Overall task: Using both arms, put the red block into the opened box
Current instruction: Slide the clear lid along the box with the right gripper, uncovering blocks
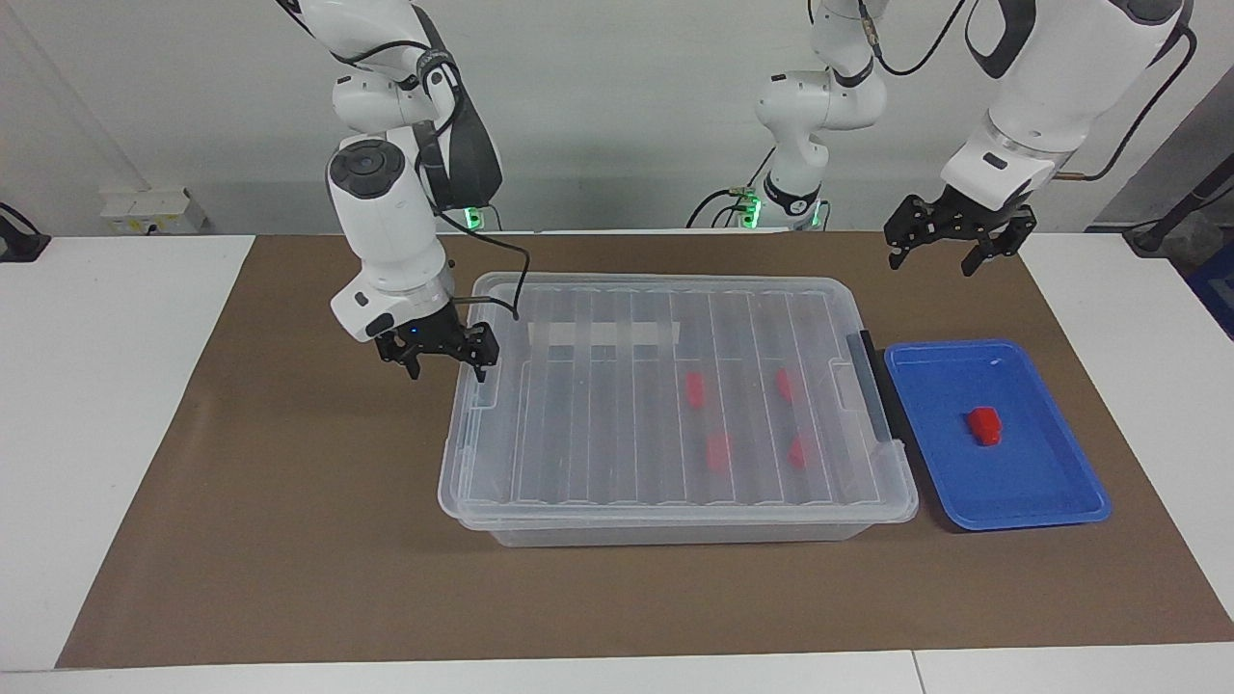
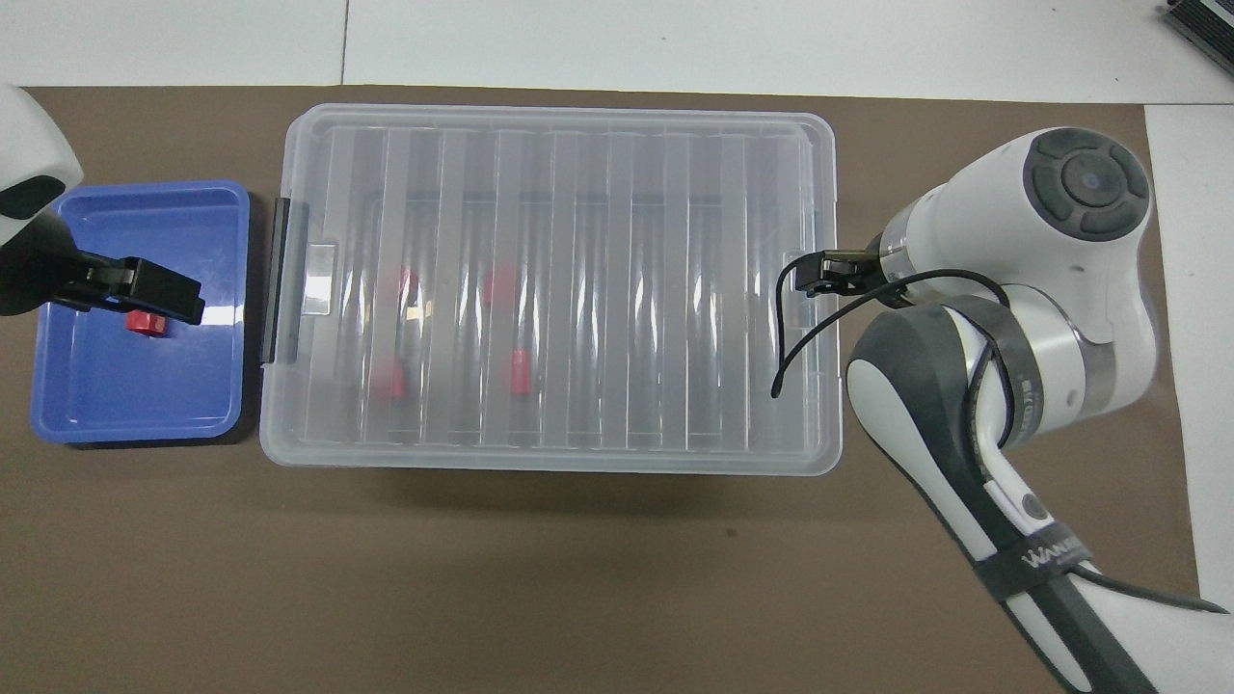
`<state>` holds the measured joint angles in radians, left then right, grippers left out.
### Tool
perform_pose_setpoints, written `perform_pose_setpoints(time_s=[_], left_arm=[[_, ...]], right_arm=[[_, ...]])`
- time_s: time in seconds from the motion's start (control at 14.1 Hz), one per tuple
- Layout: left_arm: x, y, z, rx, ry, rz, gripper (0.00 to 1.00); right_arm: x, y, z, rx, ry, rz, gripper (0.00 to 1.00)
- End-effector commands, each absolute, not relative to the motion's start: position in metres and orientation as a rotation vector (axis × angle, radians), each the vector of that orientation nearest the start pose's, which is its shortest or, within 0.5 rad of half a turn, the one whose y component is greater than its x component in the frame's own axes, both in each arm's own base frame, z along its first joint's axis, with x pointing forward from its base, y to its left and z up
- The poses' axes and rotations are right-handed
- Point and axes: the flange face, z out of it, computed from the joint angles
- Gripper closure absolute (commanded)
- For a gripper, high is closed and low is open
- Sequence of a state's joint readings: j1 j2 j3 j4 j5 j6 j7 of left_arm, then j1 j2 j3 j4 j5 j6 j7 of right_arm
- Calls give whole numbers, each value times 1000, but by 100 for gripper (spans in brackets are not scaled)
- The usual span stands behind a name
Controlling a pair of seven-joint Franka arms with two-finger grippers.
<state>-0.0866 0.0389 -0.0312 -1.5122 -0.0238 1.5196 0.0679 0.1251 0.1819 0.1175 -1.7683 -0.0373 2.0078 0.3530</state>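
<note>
While the lid (image 1: 675, 386) sits closed on the box (image 1: 675, 525), the right gripper (image 1: 439, 359) hangs low at the box's end toward the right arm's side of the table, jaws apart, empty. One fingertip looks right by the lid's end latch (image 1: 485, 386); cannot tell if it touches. From overhead the right gripper (image 2: 819, 273) lies over that same latch tab, a black cable (image 2: 800, 337) looping from it over the lid. Left gripper (image 1: 950, 249) is raised above the brown mat (image 1: 289, 501), near the blue tray (image 1: 1022, 516), jaws apart, holding nothing; left arm waits. Overhead, the left gripper (image 2: 145, 289) partly covers the tray's block. Red block (image 1: 984, 426) lies loose in the blue tray, about mid-tray, touching no gripper. The tray sits just beside the box at its black handle (image 1: 879, 386) end, toward the left arm's side. Four more red blocks (image 1: 718, 451) show through the ribbed lid inside the box, all in the half nearer the tray. Pale strip (image 1: 605, 334) shows through the lid or is a reflection, near the edge nearer the robots. Box is centred on the mat, long side across the table.
</note>
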Motion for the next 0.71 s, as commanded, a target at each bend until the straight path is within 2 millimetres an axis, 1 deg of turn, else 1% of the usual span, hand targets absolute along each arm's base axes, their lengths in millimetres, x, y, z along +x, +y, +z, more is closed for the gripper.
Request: perform_pose_setpoints(time_s=[0.0,0.21,0.43,0.64], left_arm=[[554,-66,629,-3144,286,30,0],[554,-66,629,-3144,286,30,0],[554,-66,629,-3144,286,30,0],[554,-66,629,-3144,286,30,0]], right_arm=[[601,134,457,-3162,76,-88,0],[601,123,455,-3193,-11,-67,0],[605,104,455,-3207,-165,-60,0],[607,87,456,-3212,-269,-35,0]])
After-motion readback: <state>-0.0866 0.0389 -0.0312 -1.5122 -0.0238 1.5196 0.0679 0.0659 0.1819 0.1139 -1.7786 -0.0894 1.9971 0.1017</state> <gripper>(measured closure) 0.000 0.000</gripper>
